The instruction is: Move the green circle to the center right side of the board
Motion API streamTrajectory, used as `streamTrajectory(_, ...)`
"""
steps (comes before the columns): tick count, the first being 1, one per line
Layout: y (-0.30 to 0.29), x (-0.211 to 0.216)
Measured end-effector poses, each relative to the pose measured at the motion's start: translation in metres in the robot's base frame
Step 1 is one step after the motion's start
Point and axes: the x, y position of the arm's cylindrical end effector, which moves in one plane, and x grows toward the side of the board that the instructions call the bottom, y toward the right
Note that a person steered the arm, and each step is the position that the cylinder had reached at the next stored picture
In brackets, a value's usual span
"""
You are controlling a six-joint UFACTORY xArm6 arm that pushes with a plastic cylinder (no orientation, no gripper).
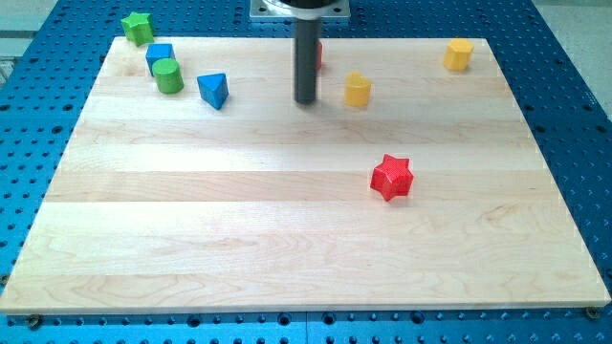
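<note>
red star (391,177): nearest us, alone mid-tabletop (287,239), right of middle.
rod tip (305,100): parked upper middle, touching nothing; yellow block (358,89) just to its right, something red half hidden behind the rod.
claw: none here, just a bare rod, so no open/closed to call.
green circle (169,75): far left, snug against the blue cube (159,56), blue triangle (213,91) near. Long push rightward ahead, I'd guess.
far corners: green star (138,27), another yellow block (459,54).

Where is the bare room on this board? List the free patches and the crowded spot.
Free: the whole strip along the view's bottom, below the red star, and the wide left-centre under the blue triangle. Crowded: the top-left corner, where green star, blue block and green circle cluster. My tip stands left of the yellow block.
</note>
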Motion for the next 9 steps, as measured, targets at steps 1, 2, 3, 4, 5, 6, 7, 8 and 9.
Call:
streamTrajectory(1,-0.023,-0.004)
streamTrajectory(2,-0.062,-0.027)
streamTrajectory(3,-0.086,-0.065)
streamTrajectory(4,-0.15,-0.063)
streamTrajectory(5,-0.214,-0.012)
streamTrajectory(6,-0.223,0.045)
streamTrajectory(7,-0.223,0.086)
streamTrajectory(8,-0.233,0.135)
streamTrajectory(9,-0.285,0.171)
